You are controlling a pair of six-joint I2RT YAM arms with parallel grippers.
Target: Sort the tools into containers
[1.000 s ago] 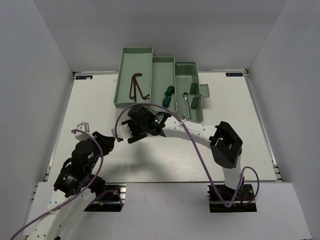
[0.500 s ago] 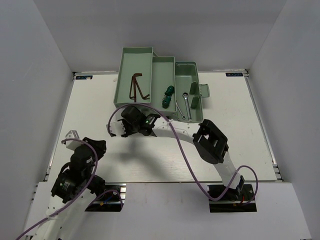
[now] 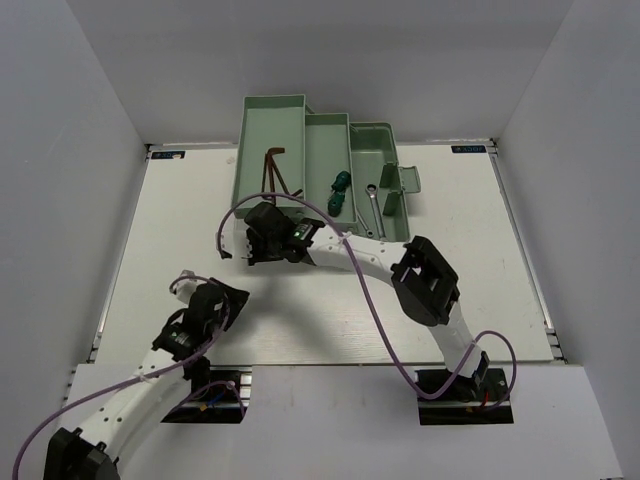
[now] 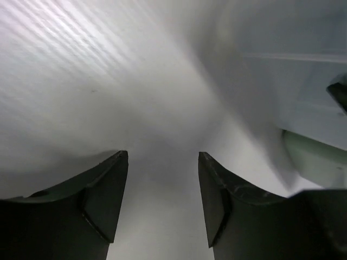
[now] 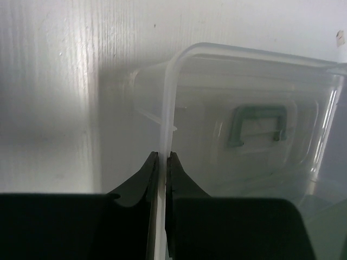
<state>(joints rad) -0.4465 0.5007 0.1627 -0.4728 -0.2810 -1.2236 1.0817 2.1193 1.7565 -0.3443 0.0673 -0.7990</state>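
The mint-green toolbox point(image 3: 270, 125) stands open at the back, its trays fanned out. Dark reddish hex keys point(image 3: 272, 172) lie in the left tray, green-handled screwdrivers point(image 3: 337, 190) in the middle tray, and a silver wrench point(image 3: 371, 208) in the right bin. My right gripper point(image 3: 250, 245) reaches across to the box's front left corner. In the right wrist view it point(image 5: 163, 157) is shut on the rim of the clear lid point(image 5: 244, 76), whose green handle point(image 5: 256, 124) shows through the plastic. My left gripper point(image 4: 162, 162) is open over bare table, with nothing between its fingers.
White walls close in the table point(image 3: 470, 280) on three sides. The right arm's elbow point(image 3: 428, 280) and its purple cable arch over the middle of the table. The left arm point(image 3: 195, 325) sits low at the near left.
The right gripper has moved up to the toolbox's front left corner and shut on the clear lid's rim. The left arm has swung round and its jaws have opened wider.
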